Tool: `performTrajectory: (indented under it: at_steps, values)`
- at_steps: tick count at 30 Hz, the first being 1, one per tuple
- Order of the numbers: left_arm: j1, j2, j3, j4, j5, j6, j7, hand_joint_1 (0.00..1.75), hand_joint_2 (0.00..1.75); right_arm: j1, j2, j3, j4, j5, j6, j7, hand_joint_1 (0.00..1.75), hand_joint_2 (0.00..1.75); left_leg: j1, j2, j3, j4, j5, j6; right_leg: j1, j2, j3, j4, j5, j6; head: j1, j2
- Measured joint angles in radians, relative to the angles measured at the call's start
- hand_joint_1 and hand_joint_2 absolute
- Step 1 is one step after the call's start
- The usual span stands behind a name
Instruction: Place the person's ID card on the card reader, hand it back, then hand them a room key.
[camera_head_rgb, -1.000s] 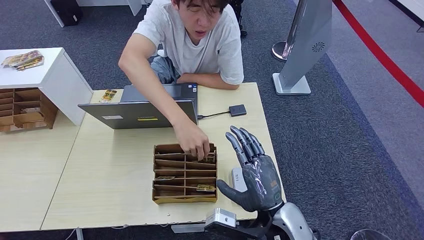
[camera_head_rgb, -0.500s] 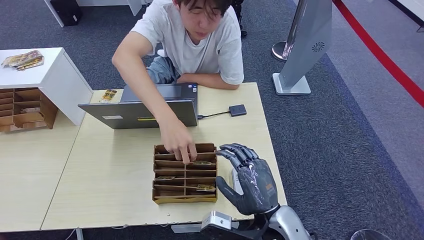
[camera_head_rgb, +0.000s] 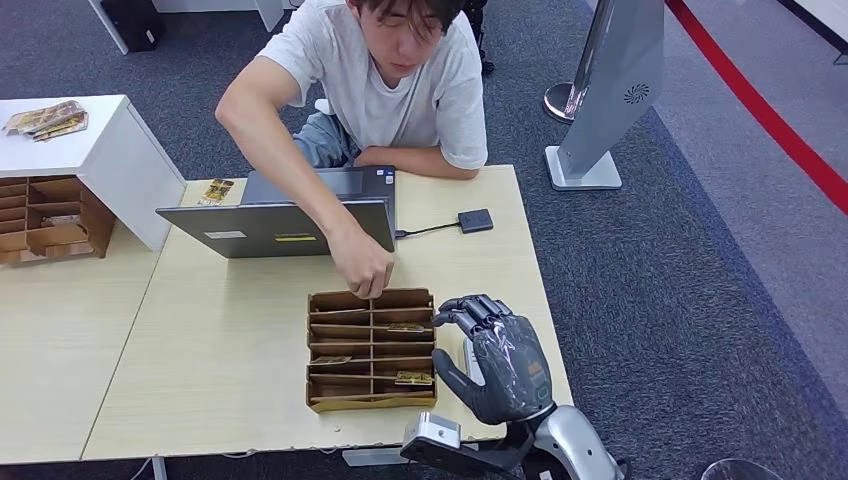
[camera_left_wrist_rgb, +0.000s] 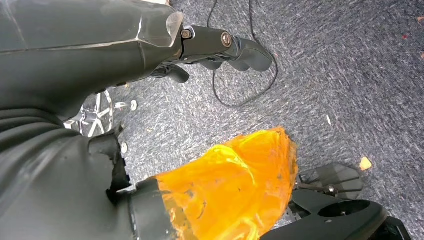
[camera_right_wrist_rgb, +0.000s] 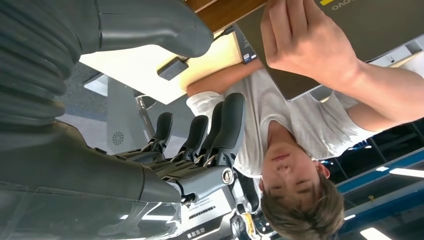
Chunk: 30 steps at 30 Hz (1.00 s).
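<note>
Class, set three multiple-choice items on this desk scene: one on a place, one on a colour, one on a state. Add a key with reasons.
1. Where is the wooden card organizer?
A. on the carpet
B. on the desk between laptop and robot
C. on the white cabinet

2. What colour is the person's T-shirt?
A. red
B. black
C. white

3. How is the right robot hand?
A. fingers curled, holding nothing
B. gripping the laptop
C. holding a cup

Key: B, it sits on the desk; C, the shirt is white; A, bent fingers hold nothing.

Matt wooden table (camera_head_rgb: 240, 340), seemingly cardboard organizer (camera_head_rgb: 370, 350), rough carpet (camera_head_rgb: 680, 290).
</note>
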Motion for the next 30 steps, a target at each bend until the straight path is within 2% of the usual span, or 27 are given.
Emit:
performTrajectory:
  at_steps: [6, 9, 18, 23, 30]
  values:
    - [0.000, 0.000, 0.000, 0.000, -0.001, 0.000, 0.000, 0.00, 0.00, -0.004, 0.000, 0.000, 0.012, 0.000, 0.001, 0.000, 0.75, 1.75, 0.000, 0.000, 0.000, 0.000, 0.000, 0.000, 0.000, 0.000, 0.000, 0.000, 0.000, 0.000, 0.000, 0.000]
    - [0.000, 0.000, 0.000, 0.000, -0.006, -0.001, 0.000, 0.00, 0.00, -0.007, 0.000, 0.000, 0.016, 0.000, 0.008, 0.001, 0.87, 1.75, 0.000, 0.000, 0.000, 0.000, 0.000, 0.000, 0.000, 0.000, 0.000, 0.000, 0.000, 0.000, 0.000, 0.000]
    - [-0.004, -0.002, 0.000, 0.000, -0.033, -0.010, 0.013, 0.00, 0.00, -0.040, 0.003, 0.000, 0.065, 0.004, 0.050, 0.013, 1.00, 1.75, 0.000, 0.000, 0.000, 0.000, 0.000, 0.000, 0.000, 0.000, 0.000, 0.000, 0.000, 0.000, 0.000, 0.000]
    - [-0.006, -0.005, 0.000, 0.000, -0.046, -0.016, 0.019, 0.00, 0.00, -0.043, 0.018, 0.005, 0.097, 0.032, 0.075, 0.047, 0.80, 1.75, 0.000, 0.000, 0.000, 0.000, 0.000, 0.000, 0.000, 0.000, 0.000, 0.000, 0.000, 0.000, 0.000, 0.000]
    - [-0.013, -0.005, 0.000, 0.000, -0.052, -0.022, 0.023, 0.00, 0.00, -0.042, 0.038, 0.020, 0.118, 0.049, 0.087, 0.068, 0.78, 1.75, 0.000, 0.000, 0.000, 0.000, 0.000, 0.000, 0.000, 0.000, 0.000, 0.000, 0.000, 0.000, 0.000, 0.000]
